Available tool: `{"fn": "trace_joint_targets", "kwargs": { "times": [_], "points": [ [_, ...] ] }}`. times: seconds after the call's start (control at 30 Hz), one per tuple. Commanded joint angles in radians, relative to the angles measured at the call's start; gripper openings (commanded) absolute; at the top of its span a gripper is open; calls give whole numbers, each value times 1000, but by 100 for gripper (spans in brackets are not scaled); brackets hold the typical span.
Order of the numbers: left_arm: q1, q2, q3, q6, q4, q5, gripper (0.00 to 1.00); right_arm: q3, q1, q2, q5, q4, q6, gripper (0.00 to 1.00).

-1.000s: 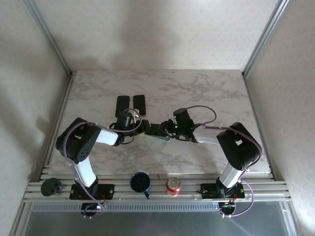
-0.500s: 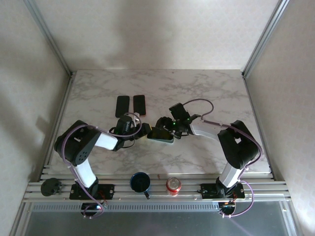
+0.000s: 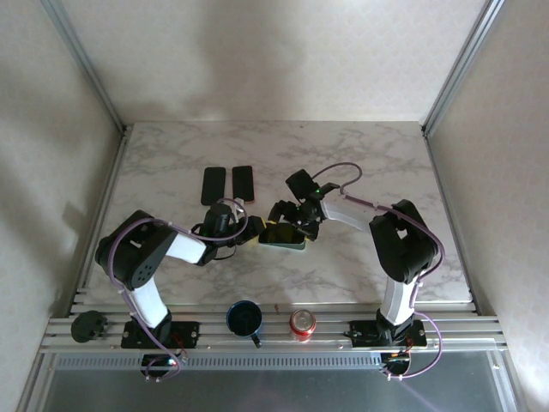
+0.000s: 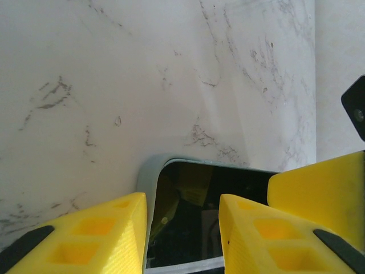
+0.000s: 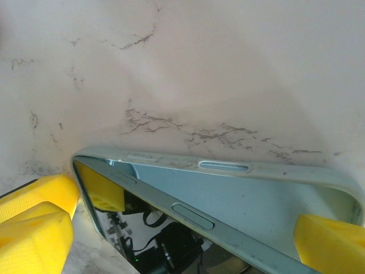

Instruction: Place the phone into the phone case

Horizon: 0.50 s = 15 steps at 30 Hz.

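Note:
The phone (image 5: 171, 240), dark-screened, lies slanted in the pale blue-green phone case (image 5: 228, 166) at mid table. One long side is still raised, baring the case's inner floor. In the top view the case (image 3: 292, 245) lies between both grippers. My right gripper (image 5: 182, 237) stands wide open over it, its fingers clear of both ends. My left gripper (image 4: 182, 228) hangs over the case's end corner (image 4: 147, 177), jaws partly apart. One finger covers the end wall and the other the phone's screen (image 4: 194, 217), with no clamping visible. The grippers (image 3: 249, 226) (image 3: 287, 215) almost meet.
Two dark flat slabs (image 3: 213, 184) (image 3: 244, 182) lie side by side behind the left gripper. A blue mug (image 3: 245, 319) and a red can (image 3: 302, 324) stand on the near rail, with a black knob (image 3: 87, 326) at its left end.
My right gripper has opened and let go of the phone, and its wrist has swung towards the back. The phone and case have settled slightly nearer. The left gripper has barely moved.

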Motion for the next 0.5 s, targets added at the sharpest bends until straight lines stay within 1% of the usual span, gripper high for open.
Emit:
{"fn": "trace_joint_targets", "kwargs": {
  "times": [0.0,0.27,0.47],
  "points": [
    [-21,9,-5,-16,13,48,37,60,10,18,12,-100,-6,99],
    [-21,15,9,-19,33,46,37,160,11,52,45,-253,-18,99],
    [-21,20,19,-22,47,54,37,175,11,60,57,-298,-17,99]
  ]
}}
